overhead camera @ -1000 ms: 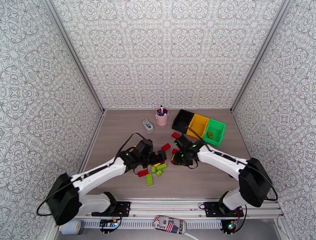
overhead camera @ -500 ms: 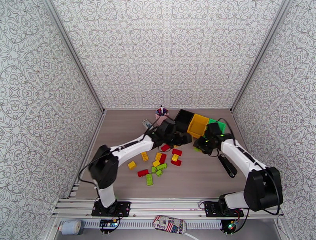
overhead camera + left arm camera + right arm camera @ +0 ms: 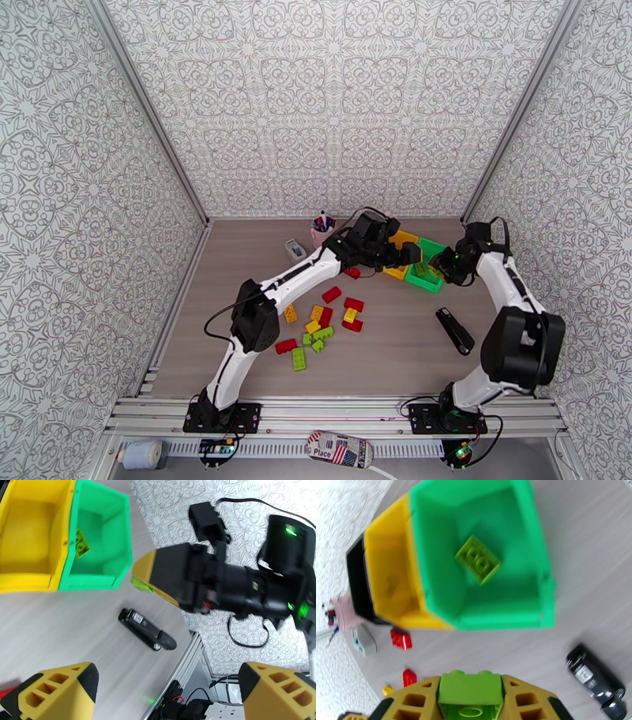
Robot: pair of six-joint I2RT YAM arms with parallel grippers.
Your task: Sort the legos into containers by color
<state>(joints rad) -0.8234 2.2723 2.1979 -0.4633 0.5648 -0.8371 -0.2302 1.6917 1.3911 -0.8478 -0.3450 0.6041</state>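
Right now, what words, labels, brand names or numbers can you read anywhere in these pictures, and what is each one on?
"Place": on the flag-printed tag at the near edge of the top view.
Pale sticker on the black device: too blurred to read.
Blue mark on the white box: too small to read.
No other readable text.

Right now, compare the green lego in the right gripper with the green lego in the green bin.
The held lego is clamped in the right gripper; the binned lego lies loose inside the green bin. The held lego is seen side-on; the binned lego shows its studs face-on. Both are lime green.
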